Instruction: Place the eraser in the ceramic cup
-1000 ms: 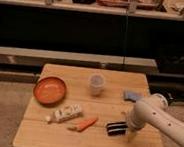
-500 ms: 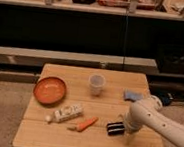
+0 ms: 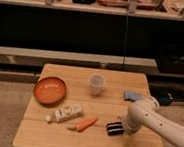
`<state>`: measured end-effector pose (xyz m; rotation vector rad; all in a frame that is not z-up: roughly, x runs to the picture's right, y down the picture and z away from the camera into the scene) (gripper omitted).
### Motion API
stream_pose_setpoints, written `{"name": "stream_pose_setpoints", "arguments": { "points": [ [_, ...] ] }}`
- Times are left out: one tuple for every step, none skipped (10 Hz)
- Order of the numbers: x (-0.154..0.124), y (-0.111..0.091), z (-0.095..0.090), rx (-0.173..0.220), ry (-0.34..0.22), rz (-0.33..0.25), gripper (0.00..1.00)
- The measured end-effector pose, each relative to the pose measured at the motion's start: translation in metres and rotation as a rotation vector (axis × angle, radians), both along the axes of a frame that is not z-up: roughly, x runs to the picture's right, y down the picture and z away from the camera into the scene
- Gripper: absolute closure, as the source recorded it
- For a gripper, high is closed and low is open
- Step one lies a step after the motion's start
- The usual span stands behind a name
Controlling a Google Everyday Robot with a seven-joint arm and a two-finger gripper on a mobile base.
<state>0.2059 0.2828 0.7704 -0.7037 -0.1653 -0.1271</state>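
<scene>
Camera view shows a wooden worktop [image 3: 77,139] in the lower half of the frame, with the robot's white arm [image 3: 155,122] coming in from the lower right. The arm bends downward near the worktop's right front corner, and the claw [image 3: 127,139] hangs at its end, pointing down at the wood. It sits just to the right of the eraser [image 3: 114,127] and slightly nearer the front edge. The claw is open and has nothing in it.

The eraser, a small dark block with pale stripes, lies flat on the worktop right of centre, beside the claw. Whether the two touch cannot be told. The ceramic cup [image 3: 96,84] stands upright towards the back of the worktop, near the middle, well apart from the eraser and up-left of it in the frame. Nothing can be seen inside it from this angle.

Other things share the surface. An orange bowl [image 3: 49,90] sits at the left, a white bottle [image 3: 68,112] lies on its side in front of it, and a carrot [image 3: 86,123] lies between the bottle and the eraser. A light-blue sponge [image 3: 131,95] rests near the right edge, behind the arm.

The task appears to be at its start. The eraser has not been picked up and the cup has received nothing. The work left seems to be to line the claw up over the eraser, close on it, lift it, carry it back and left to the cup, and release it above the rim. The carrot lies close to the eraser's left side, so the grasp probably needs some care.
</scene>
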Motion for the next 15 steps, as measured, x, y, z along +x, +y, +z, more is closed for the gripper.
{"name": "stream_pose_setpoints", "arguments": {
  "points": [
    [0.001,0.003,0.0,-0.009,0.001,-0.003,0.2],
    [0.002,0.006,0.001,-0.014,0.001,-0.001,0.2],
    [0.001,0.008,0.003,-0.021,-0.002,-0.003,0.2],
    [-0.001,0.009,0.005,-0.024,-0.007,-0.005,0.2],
    [-0.003,0.01,0.006,-0.027,-0.01,-0.006,0.2],
    [-0.004,0.012,0.008,-0.032,-0.012,-0.007,0.24],
    [-0.004,0.013,0.008,-0.036,-0.012,-0.008,0.31],
    [-0.004,0.014,0.009,-0.038,-0.012,-0.005,0.4],
    [-0.005,0.016,0.01,-0.041,-0.013,-0.004,0.52],
    [-0.006,0.016,0.01,-0.042,-0.015,-0.007,0.6],
    [-0.008,0.017,0.011,-0.043,-0.018,-0.01,0.71],
    [-0.009,0.017,0.01,-0.044,-0.019,-0.011,0.83],
    [-0.009,0.018,0.011,-0.041,-0.018,-0.006,0.94],
    [-0.011,0.017,0.011,-0.038,-0.018,-0.006,0.98],
    [-0.013,0.01,0.01,-0.033,-0.018,-0.009,1.0]
  ]
}}
